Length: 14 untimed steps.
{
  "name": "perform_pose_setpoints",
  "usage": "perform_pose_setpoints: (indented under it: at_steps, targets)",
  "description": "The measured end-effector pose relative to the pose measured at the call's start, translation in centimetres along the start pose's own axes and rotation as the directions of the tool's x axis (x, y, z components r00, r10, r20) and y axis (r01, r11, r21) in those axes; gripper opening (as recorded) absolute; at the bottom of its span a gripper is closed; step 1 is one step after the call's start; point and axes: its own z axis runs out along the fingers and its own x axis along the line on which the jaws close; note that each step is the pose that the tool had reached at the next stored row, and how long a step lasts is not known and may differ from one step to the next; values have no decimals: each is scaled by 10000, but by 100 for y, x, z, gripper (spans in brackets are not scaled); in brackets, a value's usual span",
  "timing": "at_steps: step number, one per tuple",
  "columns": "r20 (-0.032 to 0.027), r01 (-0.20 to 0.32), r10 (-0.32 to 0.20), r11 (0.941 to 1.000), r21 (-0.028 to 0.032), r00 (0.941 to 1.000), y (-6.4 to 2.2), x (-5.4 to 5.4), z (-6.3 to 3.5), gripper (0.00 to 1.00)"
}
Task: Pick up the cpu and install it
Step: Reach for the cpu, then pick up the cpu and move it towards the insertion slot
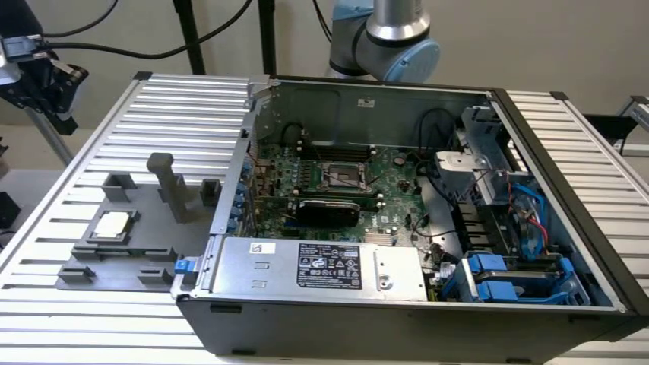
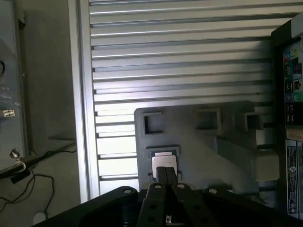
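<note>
The cpu (image 1: 112, 223), a small square chip with a pale silvery top, lies flat in a recess of the grey fixture (image 1: 96, 266) on the slatted table at the exterior view's left. Beside it stands the open computer case with the green motherboard (image 1: 390, 194) and its dark metal-framed socket (image 1: 345, 176). From the wrist camera I look down on the cpu (image 2: 163, 161) in the fixture (image 2: 199, 137) from well above. My gripper (image 2: 167, 171) hangs over it, its two dark fingers pressed together with nothing between them, their tips covering the chip's near edge.
A tall grey post (image 1: 167, 186) and short square posts rise from the fixture. Inside the case sit a long black expansion card (image 1: 324, 209), a silver power supply (image 1: 324, 266) and blue drive bays (image 1: 512, 277). The arm (image 1: 390, 38) stands behind the case. The case's back panel (image 2: 293, 127) borders the fixture.
</note>
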Motion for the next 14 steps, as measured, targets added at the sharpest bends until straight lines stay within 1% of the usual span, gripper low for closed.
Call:
perform_pose_setpoints:
  at_steps: [13,14]
  targets:
    - [-1,0,0,10000,0,10000,0,1,0,11]
    - [-1,-1,1,10000,0,10000,0,1,0,12]
